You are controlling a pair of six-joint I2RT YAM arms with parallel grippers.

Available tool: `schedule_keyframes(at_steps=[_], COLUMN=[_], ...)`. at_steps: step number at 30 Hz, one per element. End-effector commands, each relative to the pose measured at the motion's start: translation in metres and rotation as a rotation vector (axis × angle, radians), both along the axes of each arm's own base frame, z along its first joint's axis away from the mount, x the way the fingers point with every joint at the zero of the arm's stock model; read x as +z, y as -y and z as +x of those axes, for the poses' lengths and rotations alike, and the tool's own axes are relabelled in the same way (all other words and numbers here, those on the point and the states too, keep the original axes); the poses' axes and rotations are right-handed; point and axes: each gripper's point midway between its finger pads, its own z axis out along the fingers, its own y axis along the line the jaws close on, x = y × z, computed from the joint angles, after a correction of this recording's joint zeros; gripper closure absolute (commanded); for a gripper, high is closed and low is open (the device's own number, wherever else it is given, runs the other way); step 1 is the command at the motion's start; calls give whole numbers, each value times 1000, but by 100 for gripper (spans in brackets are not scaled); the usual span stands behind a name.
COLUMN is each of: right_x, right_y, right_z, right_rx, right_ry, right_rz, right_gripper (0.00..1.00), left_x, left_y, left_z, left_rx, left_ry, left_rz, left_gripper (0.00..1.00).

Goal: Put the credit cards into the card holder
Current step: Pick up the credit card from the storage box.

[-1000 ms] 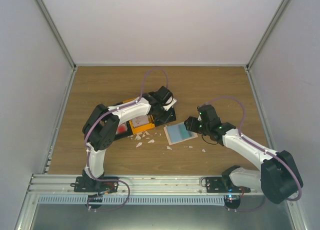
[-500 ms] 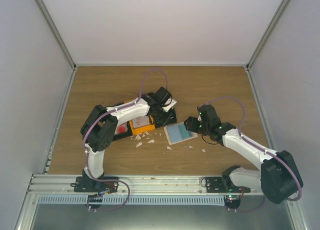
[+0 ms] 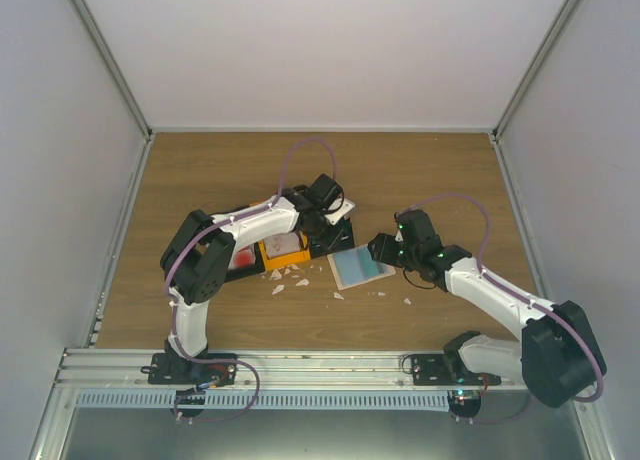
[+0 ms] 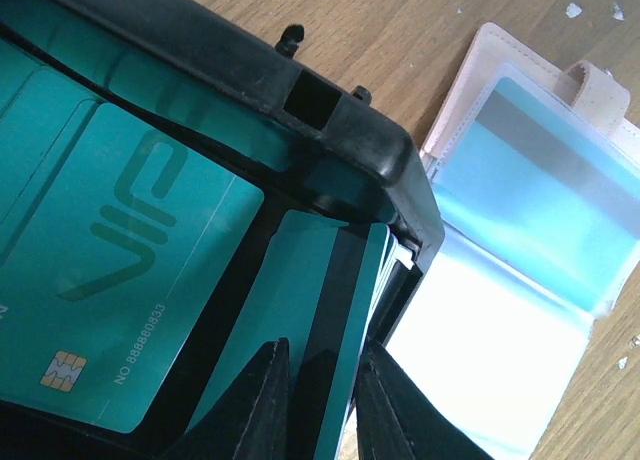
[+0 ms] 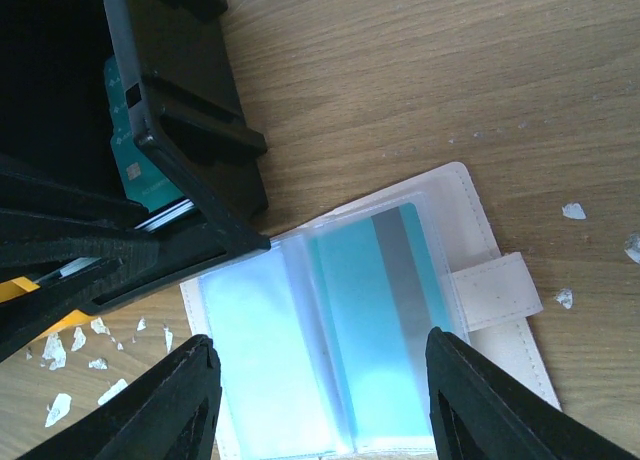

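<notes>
The beige card holder point(image 3: 358, 267) lies open on the table, with a teal card inside one of its clear sleeves point(image 5: 340, 350); its tab point(image 5: 497, 290) points right. My left gripper point(image 3: 322, 223) is down in the right black bin point(image 4: 330, 120). Its fingers point(image 4: 268, 400) are closed on a teal credit card point(image 4: 300, 310) with a dark stripe, standing in a stack at the bin's corner. Another teal VIP card point(image 4: 110, 280) lies flat in the bin. My right gripper point(image 5: 325, 400) is partly open, hovering just above the card holder and holding nothing.
The joined bins sit left of the holder: an orange middle bin point(image 3: 282, 248) and a left black bin point(image 3: 240, 258) with red-marked cards. White scraps point(image 3: 285, 277) litter the wood in front of them. The holder's edge point(image 4: 520, 230) lies right beside the black bin.
My left gripper has shifted slightly at the right black bin. The right arm and the card holder have not moved.
</notes>
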Motion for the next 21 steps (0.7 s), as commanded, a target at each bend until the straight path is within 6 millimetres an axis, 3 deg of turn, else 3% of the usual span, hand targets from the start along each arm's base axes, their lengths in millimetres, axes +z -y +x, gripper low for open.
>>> schedule_keyframes(at_steps=[1, 21], right_x=[10, 10], right_y=[-1, -1], right_z=[5, 5], right_rx=[-5, -5], right_ry=[26, 26], right_rz=[22, 21], right_gripper=[43, 43], left_x=[14, 23], left_y=[9, 16], left_z=[-11, -28], left_rx=[-46, -124], left_ry=[3, -18], left_rz=[-54, -136], left_gripper=[77, 75])
